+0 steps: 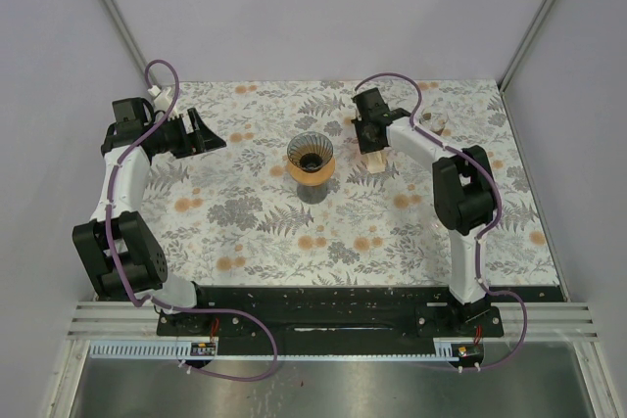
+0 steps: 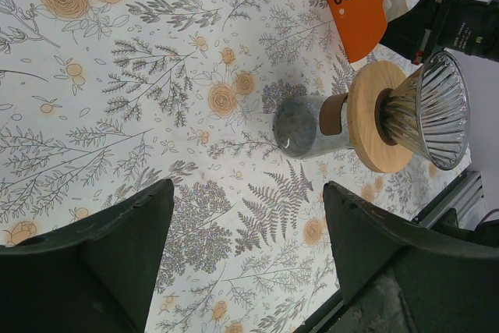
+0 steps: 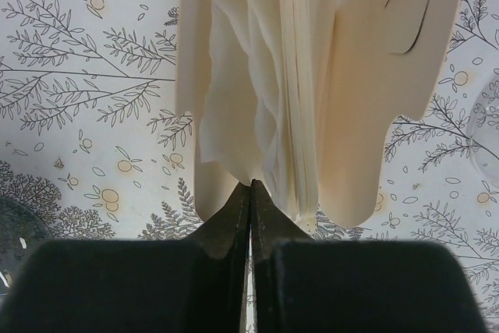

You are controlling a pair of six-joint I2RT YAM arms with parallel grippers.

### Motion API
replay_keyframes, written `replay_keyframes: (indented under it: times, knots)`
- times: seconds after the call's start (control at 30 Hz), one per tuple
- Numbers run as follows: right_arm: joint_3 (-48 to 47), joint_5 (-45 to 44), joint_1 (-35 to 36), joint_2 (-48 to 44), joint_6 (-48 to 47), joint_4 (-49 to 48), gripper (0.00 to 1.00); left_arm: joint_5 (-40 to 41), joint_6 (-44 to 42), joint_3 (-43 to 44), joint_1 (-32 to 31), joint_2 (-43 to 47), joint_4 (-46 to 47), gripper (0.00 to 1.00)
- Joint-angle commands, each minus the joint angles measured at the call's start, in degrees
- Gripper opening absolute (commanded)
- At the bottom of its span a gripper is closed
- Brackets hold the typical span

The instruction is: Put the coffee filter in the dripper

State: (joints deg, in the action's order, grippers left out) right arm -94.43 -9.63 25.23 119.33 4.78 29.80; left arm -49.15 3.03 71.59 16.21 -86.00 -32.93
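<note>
floral tablecloth (image 1: 255,232); right gripper (image 3: 251,193) pinches coffee filter (image 3: 234,91) edge in pack (image 3: 390,99); left gripper (image 2: 248,189) wide, facing dripper (image 2: 429,111).

Black capitals reading "COFFEE" on an orange card (image 2: 362,5), seen tilted in the left wrist view

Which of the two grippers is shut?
The right gripper, fingertips pressed together at the lower edge of a coffee filter; the left gripper stands wide open, holding nothing.

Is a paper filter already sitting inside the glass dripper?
No, in the left wrist view the glass dripper shows only its bare ribbed wall, with no paper inside it.
</note>
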Motion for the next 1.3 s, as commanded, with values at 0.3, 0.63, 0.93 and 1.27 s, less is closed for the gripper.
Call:
replay_keyframes:
  times: [0.3,0.63,0.93,1.27]
  knots:
    - [1.88,-0.31,0.43,-9.11,-0.82,-0.27,0.00,-1.83,-0.74,0.48,0.40,0.48,1.64,0.81]
    - [2.67,1.28,0.43,-13.24,-0.91,3.77,0.00,-1.74,-0.83,0.57,0.49,1.00,1.64,0.82]
    - [2.94,8.13,0.87,-19.48,-7.14,8.16,0.00,-2.36,-0.65,1.27,0.40,1.36,1.38,0.82]
    - [1.36,6.55,0.96,-27.39,-16.99,9.74,0.00,-4.03,-1.09,4.17,0.40,0.83,-0.38,0.81]
